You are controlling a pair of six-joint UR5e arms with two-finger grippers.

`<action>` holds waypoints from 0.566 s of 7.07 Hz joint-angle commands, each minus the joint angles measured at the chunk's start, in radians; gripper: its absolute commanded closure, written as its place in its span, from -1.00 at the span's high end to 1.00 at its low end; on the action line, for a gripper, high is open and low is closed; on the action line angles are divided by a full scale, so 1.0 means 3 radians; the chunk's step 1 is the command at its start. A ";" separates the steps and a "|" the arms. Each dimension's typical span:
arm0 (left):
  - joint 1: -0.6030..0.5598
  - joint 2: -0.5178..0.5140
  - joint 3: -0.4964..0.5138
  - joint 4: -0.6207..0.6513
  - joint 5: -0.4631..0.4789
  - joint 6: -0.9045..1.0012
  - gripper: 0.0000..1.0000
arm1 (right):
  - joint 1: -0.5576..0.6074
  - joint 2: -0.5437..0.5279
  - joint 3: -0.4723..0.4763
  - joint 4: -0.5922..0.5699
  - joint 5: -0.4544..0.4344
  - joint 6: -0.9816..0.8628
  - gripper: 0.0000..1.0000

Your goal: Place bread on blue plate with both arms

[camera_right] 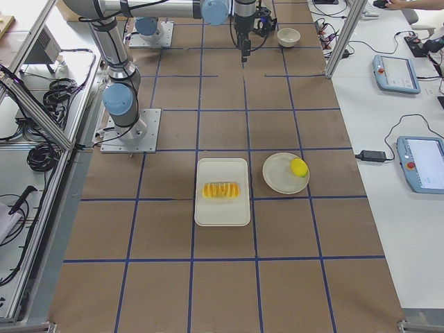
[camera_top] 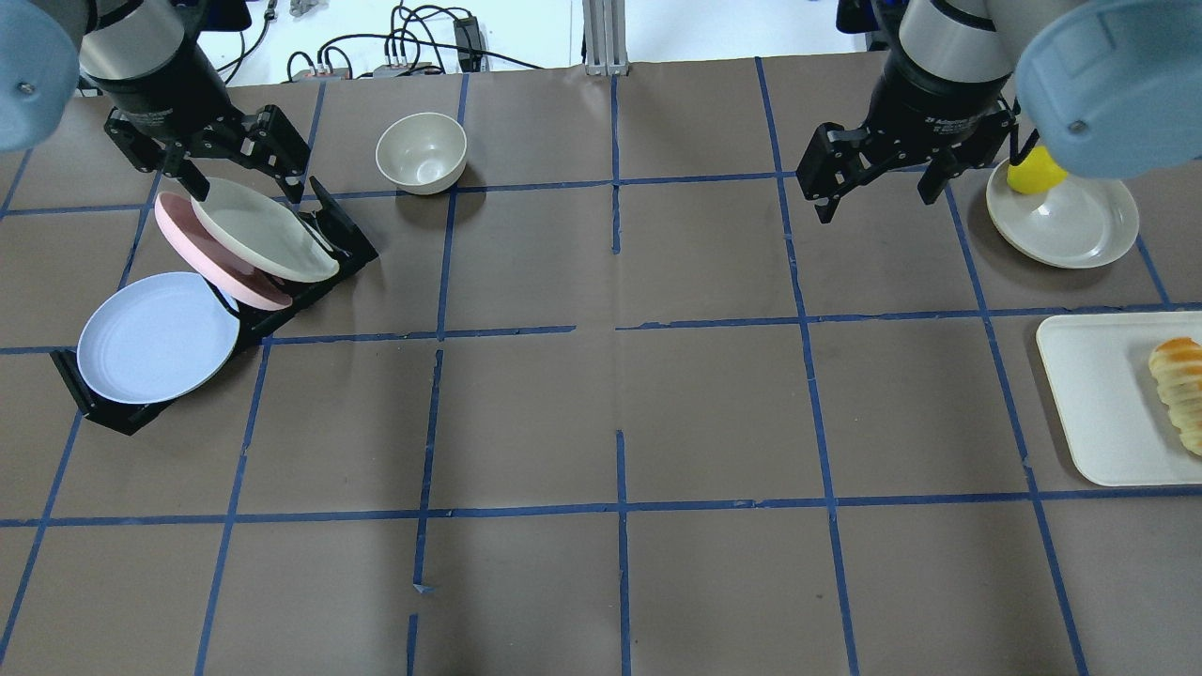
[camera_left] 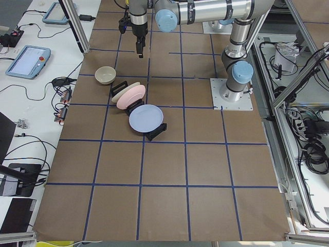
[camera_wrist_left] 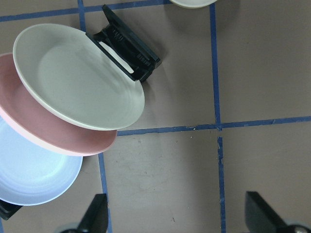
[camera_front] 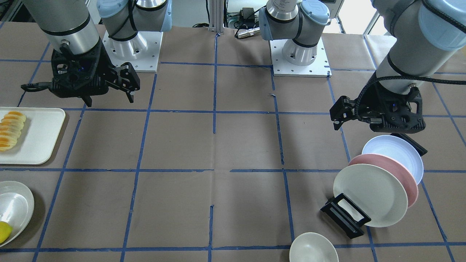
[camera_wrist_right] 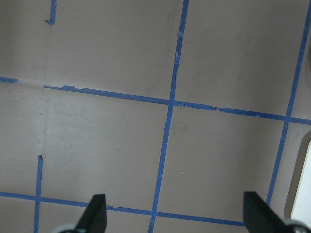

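Hovering released, left pincer (camera_wrist_left: 176,216) near rim of blue plate (camera_top: 155,336), right pincer (camera_wrist_right: 174,213) released, apart from bread (camera_top: 1178,390).

Blue plate (camera_top: 155,338) outermost — pink plate (camera_top: 188,242) behind

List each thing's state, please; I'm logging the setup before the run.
bread: lying on white tray
blue plate: leaning in black rack, empty
pink plate: leaning in rack
cream plate: leaning in rack
bowl: upright, empty
left pincer: open, empty
right pincer: open, empty
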 commanded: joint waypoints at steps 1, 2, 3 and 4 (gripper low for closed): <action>0.0065 0.0083 -0.0195 0.0113 0.0195 0.0162 1.00 | 0.0000 0.0001 0.0000 0.0000 0.0000 0.0000 1.00; 0.0258 0.0088 -0.0186 0.0382 0.0185 0.0706 1.00 | 0.0000 0.0001 0.0005 0.0000 0.0000 0.0000 1.00; 0.0569 0.0129 -0.0186 0.0395 0.0150 0.1106 1.00 | 0.0000 0.0001 0.0005 0.0000 0.0000 0.0000 1.00; 0.0886 0.0139 -0.0211 0.0395 0.0003 0.1571 1.00 | 0.0000 0.0001 0.0005 0.0000 0.0000 0.0005 1.00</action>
